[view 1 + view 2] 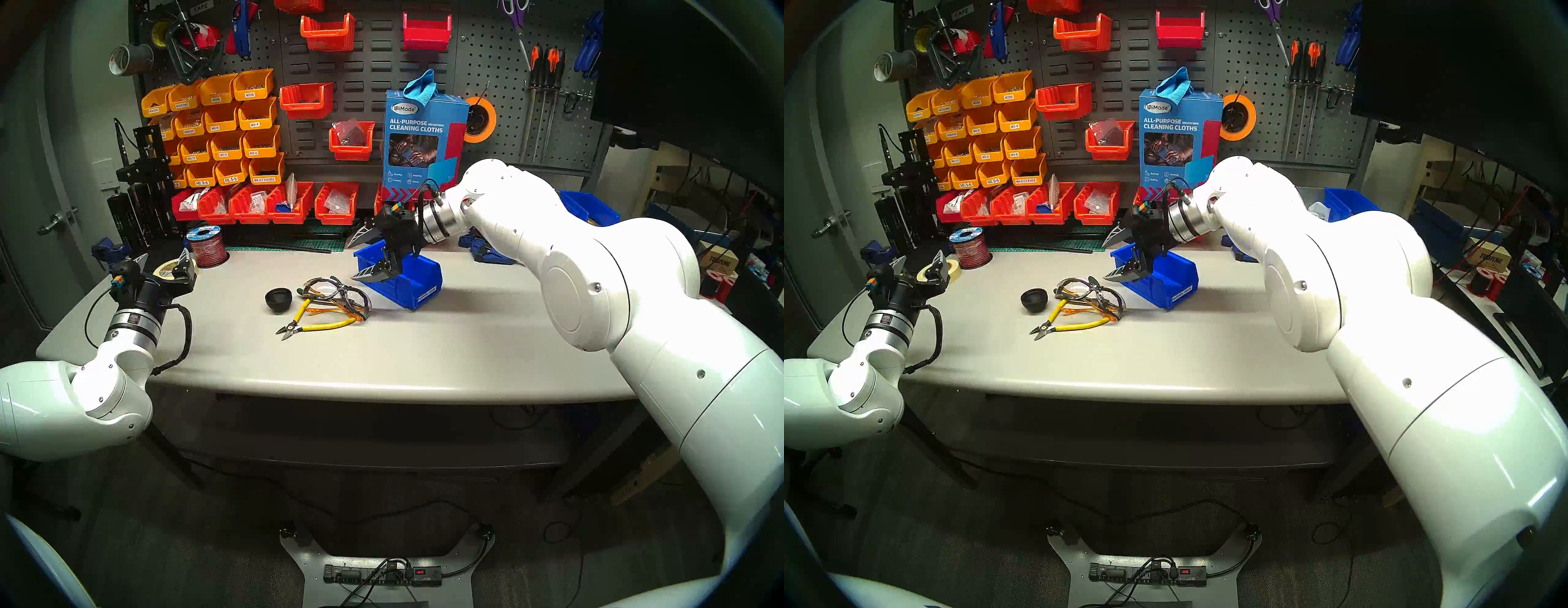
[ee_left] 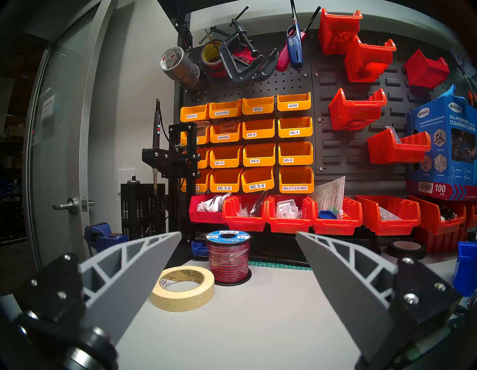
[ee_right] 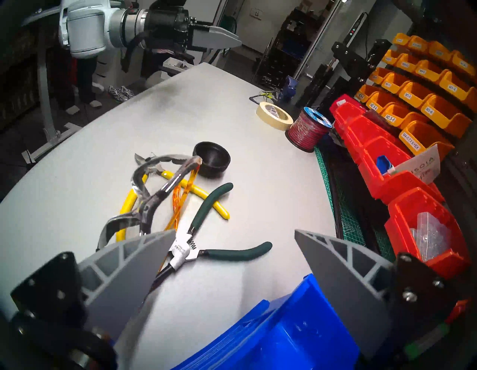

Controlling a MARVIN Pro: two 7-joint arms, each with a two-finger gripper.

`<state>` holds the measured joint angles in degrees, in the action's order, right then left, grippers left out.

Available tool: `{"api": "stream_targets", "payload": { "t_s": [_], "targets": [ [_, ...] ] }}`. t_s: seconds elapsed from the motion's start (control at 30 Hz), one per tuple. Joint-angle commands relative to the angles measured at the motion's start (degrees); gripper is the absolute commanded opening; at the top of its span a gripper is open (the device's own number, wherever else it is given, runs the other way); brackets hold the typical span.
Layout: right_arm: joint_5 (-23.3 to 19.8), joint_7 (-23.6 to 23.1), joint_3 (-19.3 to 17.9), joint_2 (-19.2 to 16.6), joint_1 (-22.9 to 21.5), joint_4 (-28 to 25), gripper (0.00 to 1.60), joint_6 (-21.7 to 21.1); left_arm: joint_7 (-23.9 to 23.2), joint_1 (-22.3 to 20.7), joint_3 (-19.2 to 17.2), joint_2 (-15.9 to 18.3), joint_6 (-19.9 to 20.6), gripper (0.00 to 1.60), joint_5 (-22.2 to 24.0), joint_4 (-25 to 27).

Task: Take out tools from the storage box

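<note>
The small blue storage box (image 1: 413, 282) with a white label on its lip stands on the grey table, right of centre; it also shows in the right wrist view (image 3: 284, 333). My right gripper (image 1: 364, 254) is open and empty, hovering at the box's left end. Left of the box lie the clear safety glasses (image 1: 339, 297), the yellow-handled cutters (image 1: 320, 326) and the black cup-shaped piece (image 1: 278, 299). The dark green-handled pliers (image 3: 222, 248) lie on the table next to the glasses. My left gripper (image 1: 163, 260) is open and empty at the table's left edge.
A masking tape roll (image 2: 183, 286) and a red wire spool (image 2: 228, 254) stand just ahead of the left gripper. Red bins (image 1: 263, 206) line the back of the table. A cleaning cloths box (image 1: 420, 140) stands behind the storage box, and a larger blue bin (image 1: 589, 208) at back right.
</note>
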<state>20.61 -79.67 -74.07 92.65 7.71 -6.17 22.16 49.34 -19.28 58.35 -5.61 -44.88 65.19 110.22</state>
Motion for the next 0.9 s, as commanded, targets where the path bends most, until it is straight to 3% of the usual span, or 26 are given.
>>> {"api": "stream_targets", "payload": {
  "t_s": [0.0, 0.87],
  "targets": [
    [0.14, 0.4, 0.01, -1.92, 0.54, 0.28, 1.6, -1.3, -0.01, -0.51, -0.47, -0.15, -0.1, 1.6, -0.09, -0.05],
    [-0.15, 1.03, -0.29, -5.05, 0.81, 0.44, 1.6, -3.11, -0.01, -0.42, -0.42, -0.17, -0.09, 1.6, -0.01, -0.03]
  ]
}}
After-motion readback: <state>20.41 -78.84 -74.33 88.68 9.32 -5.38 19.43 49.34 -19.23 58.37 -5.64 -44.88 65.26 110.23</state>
